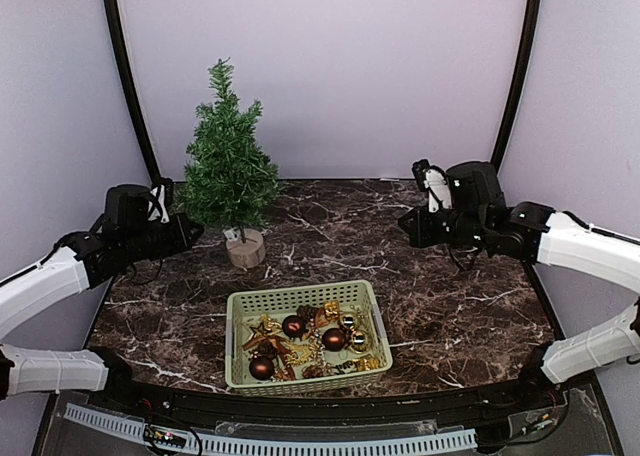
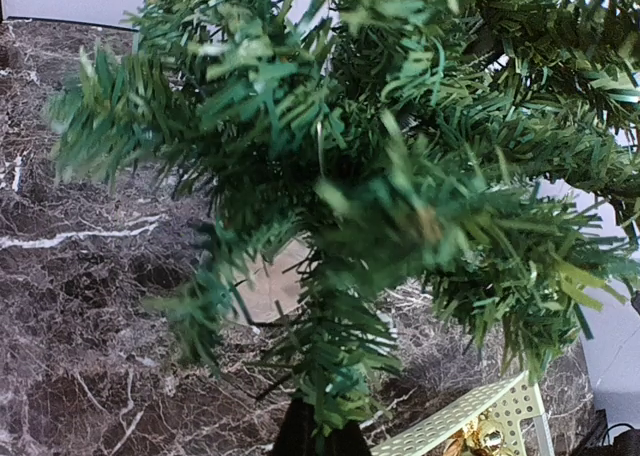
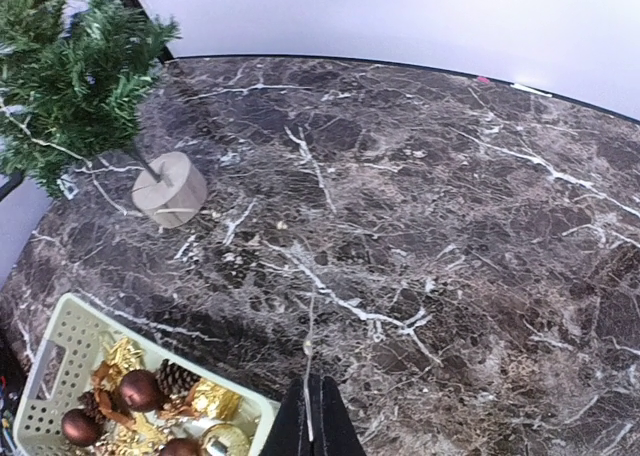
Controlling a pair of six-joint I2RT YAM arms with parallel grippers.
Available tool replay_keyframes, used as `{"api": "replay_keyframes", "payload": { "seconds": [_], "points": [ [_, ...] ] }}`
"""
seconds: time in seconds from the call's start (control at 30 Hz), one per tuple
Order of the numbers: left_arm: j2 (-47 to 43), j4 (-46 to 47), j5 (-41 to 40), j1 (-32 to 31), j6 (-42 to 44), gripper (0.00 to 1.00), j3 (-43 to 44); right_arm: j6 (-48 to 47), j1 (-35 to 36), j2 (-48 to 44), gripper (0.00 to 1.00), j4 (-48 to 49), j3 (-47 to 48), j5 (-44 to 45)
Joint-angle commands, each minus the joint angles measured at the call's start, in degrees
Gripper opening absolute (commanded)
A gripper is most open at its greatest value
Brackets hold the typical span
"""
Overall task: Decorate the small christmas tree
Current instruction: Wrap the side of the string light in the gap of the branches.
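The small christmas tree [image 1: 228, 166] stands at the back left on its round wooden stump base [image 1: 246, 249]. It carries no ornament that I can see. My left gripper [image 1: 190, 231] reaches into its lower left branches. In the left wrist view the tree [image 2: 400, 176] fills the frame, and the left gripper [image 2: 322, 431] is shut on the tip of a hanging branch. My right gripper [image 1: 408, 223] hovers shut over the marble at the right. In its own view the right gripper [image 3: 315, 416] holds no ornament; a thin pale line runs up from between its tips.
A pale green basket [image 1: 300, 298] sits at the front centre, holding brown balls [image 1: 293, 326], gold pieces and a pine cone [image 3: 178, 378]. The dark marble table [image 1: 450, 306] ends at a white back wall, with black frame posts on both sides.
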Motion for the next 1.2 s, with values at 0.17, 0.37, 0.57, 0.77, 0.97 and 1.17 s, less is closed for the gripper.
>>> {"api": "replay_keyframes", "payload": {
  "seconds": [0.17, 0.37, 0.57, 0.77, 0.97, 1.17],
  "points": [
    [5.8, 10.3, 15.9, 12.2, 7.7, 0.0, -0.8, -1.8, -0.4, -8.7, 0.0, 3.7, -2.5, -16.0],
    [12.0, 16.7, 22.8, 18.1, 12.5, 0.0, 0.8, 0.8, -0.5, -6.4, 0.0, 4.7, -1.1, -12.2],
    [18.8, 22.0, 28.2, 21.6, 14.8, 0.0, 4.9, 5.2, -0.3, -0.6, 0.0, 9.4, 0.1, -9.3],
    [23.6, 28.3, 27.6, 23.1, 15.2, 0.07, 7.5, 6.6, 0.5, 2.7, 0.0, 13.4, 1.7, -8.8],
    [21.8, 24.4, 22.4, 23.1, 16.3, 0.48, 9.3, 6.5, 1.1, 4.4, 0.0, 13.9, 2.9, -8.3],
    [10.2, 18.9, 17.5, 21.4, 11.3, 0.68, 2.6, 6.1, 1.2, 4.4, 0.0, 14.3, 2.6, -7.9]
  ]
}}
